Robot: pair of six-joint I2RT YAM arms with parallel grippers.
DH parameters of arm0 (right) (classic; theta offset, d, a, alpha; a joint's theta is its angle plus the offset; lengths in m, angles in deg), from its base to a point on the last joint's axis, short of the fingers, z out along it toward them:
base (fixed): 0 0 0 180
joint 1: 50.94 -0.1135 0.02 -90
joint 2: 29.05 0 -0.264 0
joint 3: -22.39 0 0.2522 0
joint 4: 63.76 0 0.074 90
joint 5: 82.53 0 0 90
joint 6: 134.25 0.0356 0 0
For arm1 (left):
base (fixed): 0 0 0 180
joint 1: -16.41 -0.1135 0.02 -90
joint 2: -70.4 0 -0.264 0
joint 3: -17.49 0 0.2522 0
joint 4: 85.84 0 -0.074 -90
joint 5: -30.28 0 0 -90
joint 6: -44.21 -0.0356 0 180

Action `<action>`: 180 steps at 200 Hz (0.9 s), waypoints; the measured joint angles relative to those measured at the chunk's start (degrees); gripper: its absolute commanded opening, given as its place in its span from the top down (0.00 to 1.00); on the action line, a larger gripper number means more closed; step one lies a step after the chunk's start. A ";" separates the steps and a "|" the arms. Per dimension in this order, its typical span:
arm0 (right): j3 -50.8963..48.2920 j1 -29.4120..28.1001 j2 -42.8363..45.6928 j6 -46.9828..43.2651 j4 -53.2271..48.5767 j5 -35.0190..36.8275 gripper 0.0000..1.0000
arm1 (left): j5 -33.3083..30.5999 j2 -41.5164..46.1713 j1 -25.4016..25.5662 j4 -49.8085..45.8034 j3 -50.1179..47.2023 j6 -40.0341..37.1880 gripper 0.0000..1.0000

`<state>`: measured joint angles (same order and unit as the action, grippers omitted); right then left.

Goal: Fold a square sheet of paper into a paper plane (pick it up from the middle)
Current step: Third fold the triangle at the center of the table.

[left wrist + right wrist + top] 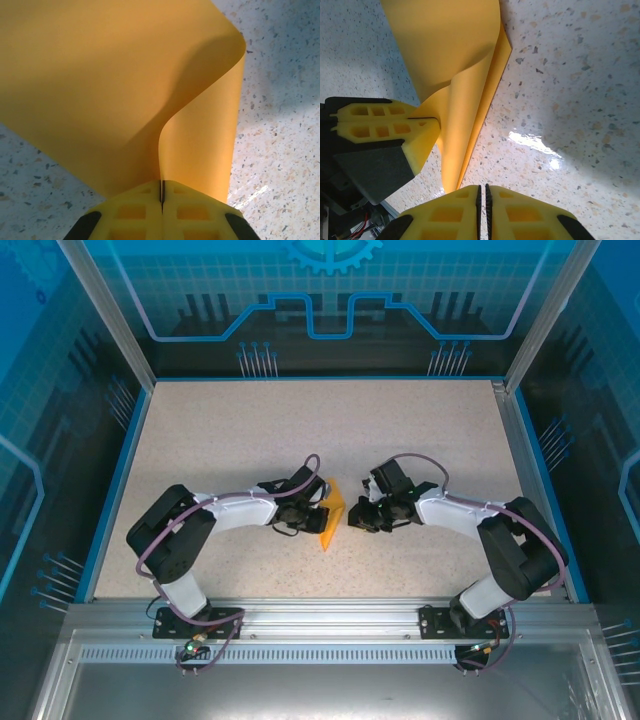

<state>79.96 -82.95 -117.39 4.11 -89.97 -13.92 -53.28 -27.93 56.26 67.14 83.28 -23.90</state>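
The square sheet of paper [333, 506] is bright orange and stands partly folded between the two grippers at mid-table. In the left wrist view the paper [100, 75] curls over in a loop, and my left gripper [161, 192] is shut on its near edge. From the right wrist view the paper [455, 55] forms a long narrow fold whose lower edge rests on the table, with my left gripper [432, 119] pinching it from the left. My right gripper [482, 192] is shut just right of the fold's near tip, with nothing between its pads.
The speckled tabletop [300, 430] has a blue rim [118, 480] on the left, right and far sides. Enclosure posts stand at the back corners. An aluminium rail [320, 615] with both arm bases runs along the near edge.
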 measured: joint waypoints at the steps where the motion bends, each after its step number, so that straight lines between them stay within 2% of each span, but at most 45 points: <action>1: 0.00 0.00 0.00 0.00 0.00 -0.02 0.87 | 0.00 0.00 0.00 -0.02 0.00 0.00 0.92; 180: 0.00 -1.49 -1.68 0.00 0.02 0.24 0.86 | -1.73 -1.81 0.00 -2.93 2.29 -1.03 0.91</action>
<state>79.96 -84.44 -119.07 4.11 -89.95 -13.68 -55.01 -29.74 56.26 64.21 85.58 -24.93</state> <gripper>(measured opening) 0.137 0.093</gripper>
